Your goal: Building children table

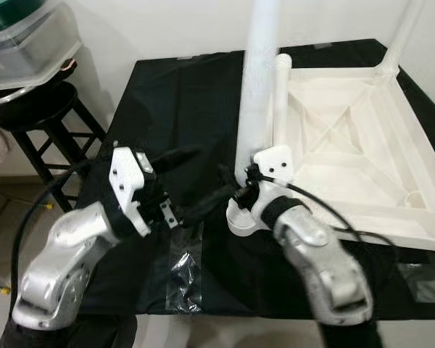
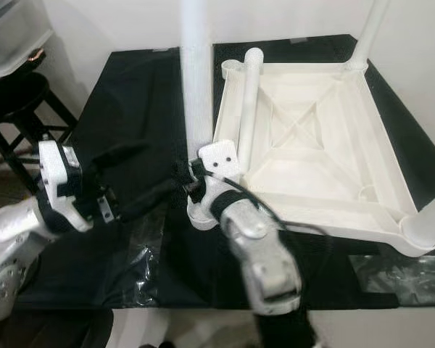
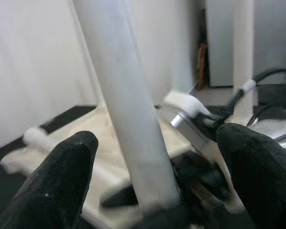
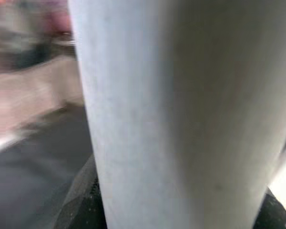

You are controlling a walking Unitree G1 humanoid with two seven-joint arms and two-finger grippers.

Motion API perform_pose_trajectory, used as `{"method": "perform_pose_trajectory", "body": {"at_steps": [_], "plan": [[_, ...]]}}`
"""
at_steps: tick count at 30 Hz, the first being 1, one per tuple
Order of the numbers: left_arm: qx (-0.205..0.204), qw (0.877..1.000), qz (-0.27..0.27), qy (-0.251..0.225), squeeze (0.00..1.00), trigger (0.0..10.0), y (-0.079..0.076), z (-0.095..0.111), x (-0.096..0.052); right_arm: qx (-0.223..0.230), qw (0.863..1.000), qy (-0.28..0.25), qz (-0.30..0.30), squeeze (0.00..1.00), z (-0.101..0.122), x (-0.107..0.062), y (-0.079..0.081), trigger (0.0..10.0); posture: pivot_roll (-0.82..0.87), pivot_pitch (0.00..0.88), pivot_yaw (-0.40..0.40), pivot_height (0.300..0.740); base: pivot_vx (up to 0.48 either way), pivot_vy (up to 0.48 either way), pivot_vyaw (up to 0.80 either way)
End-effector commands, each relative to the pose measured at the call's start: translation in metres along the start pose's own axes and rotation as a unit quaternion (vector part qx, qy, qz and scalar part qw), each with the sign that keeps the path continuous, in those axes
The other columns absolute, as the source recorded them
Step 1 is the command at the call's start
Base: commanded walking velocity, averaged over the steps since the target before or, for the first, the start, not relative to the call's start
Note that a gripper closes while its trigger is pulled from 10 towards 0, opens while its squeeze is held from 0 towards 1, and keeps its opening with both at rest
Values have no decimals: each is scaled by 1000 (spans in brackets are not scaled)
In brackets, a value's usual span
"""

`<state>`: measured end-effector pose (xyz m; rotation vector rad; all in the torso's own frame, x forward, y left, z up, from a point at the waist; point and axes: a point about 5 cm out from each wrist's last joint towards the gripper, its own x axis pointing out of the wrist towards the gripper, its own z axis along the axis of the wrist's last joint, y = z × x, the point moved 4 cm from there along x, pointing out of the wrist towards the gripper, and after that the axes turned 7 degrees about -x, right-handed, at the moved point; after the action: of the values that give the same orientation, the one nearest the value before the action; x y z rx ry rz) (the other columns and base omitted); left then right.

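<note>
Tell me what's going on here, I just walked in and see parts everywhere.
The robot is assembling a white plastic children's table. The tabletop lies upside down on a black-covered surface. The right gripper is closed around an upright leg at the near corner socket. The left gripper is open beside that leg. Another leg lies loose on the tabletop.

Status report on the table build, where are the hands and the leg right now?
Right hand at the base of the upright white leg, grip unclear. Left hand open, fingers either side of it. Upside-down tabletop on black cloth; loose leg lying across it.

Bright, even light; blurred wrist views.
</note>
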<state>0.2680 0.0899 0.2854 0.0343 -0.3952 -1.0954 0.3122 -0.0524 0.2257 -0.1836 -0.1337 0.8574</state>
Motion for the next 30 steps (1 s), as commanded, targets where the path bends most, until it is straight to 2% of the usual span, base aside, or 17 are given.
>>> {"method": "perform_pose_trajectory", "body": {"at_steps": [1, 2, 3, 5, 7, 9, 11, 12, 13, 14, 15, 17, 18, 20, 22, 30], "plan": [[-12, 1000, -13, 9, 0, 10000, -1, -3, -1, -5, 993, -43, 109, 0, 19, -1, 15, 10000, -32, 175, 98, 740, 0, 0, 0], [-12, 1000, -13, 9, 0, 10000, -1, -3, -1, -5, 993, -43, 109, 0, 19, -1, 15, 10000, -32, 175, 98, 740, 0, 0, 0], [-13, 1000, -16, 9, 0, 10000, -1, -3, -1, -11, 990, -63, 124, 0, 32, -5, 10, 10000, -31, 173, 95, 740, 0, 0, 0], [-14, 1000, -17, 10, 0, 10000, -2, -3, -1, -13, 989, -75, 130, 0, 39, -7, 6, 10000, -31, 173, 95, 740, 0, 0, 0], [-17, 1000, -22, 9, 0, 10000, -3, -3, 0, -32, 984, -80, 158, 0, 44, -11, 8, 10000, -29, 167, 94, 740, 0, 0, 0], [-17, 1000, -22, 9, 0, 10000, -3, -3, 0, -32, 984, -80, 158, 0, 44, -11, 8, 10000, -29, 167, 94, 740, 0, 0, 0], [-24, 999, -29, 8, 0, 10000, -5, -2, 0, -60, 980, -69, 177, 0, 42, -14, 11, 10000, -28, 164, 95, 740, 0, 0, 0], [-24, 999, -29, 8, 0, 10000, -5, -2, 0, -60, 980, -69, 177, 0, 42, -14, 11, 10000, -28, 164, 95, 740, 0, 0, 0], [-32, 999, -36, 4, 0, 10000, -6, 1, 1, -89, 978, -54, 178, 0, 39, -14, 7, 10000, -29, 160, 94, 740, 0, 0, 0], [-32, 999, -36, 4, 0, 10000, -6, 1, 1, -89, 978, -54, 178, 0, 39, -14, 7, 10000, -29, 160, 94, 740, 0, 0, 0], [-58, 996, -60, -6, 20, 10000, -9, 6, 0, -126, 973, -36, 188, 0, 35, -15, -2, 10000, -29, 157, 92, 740, 0, 0, 0], [-58, 996, -60, -6, 20, 10000, -9, 6, 0, -126, 973, -36, 188, 0, 35, -15, -2, 10000, -29, 157, 92, 740, 0, 0, 0], [-80, 993, -89, -14, 1000, 10000, -14, 12, -2, -136, 972, -30, 190, 0, 36, -15, -9, 10000, -29, 149, 87, 740, 0, 0, 0], [-94, 988, -119, -18, 1000, 10000, -18, 19, -4, -154, 969, -23, 194, 0, 38, -16, -17, 10000, -25, 143, 85, 740, 0, 0, 0], [-96, 987, -126, -21, 1000, 10000, -17, 22, -4, -161, 966, -19, 201, 0, 39, -17, -18, 10000, -25, 137, 84, 740, 0, 0, 0], [-97, 986, -129, -46, 1000, 10000, -9, 35, 3, -175, 957, -17, 232, 0, 39, -15, -10, 10000, -27, 124, 84, 740, 0, 0, 0]]}}
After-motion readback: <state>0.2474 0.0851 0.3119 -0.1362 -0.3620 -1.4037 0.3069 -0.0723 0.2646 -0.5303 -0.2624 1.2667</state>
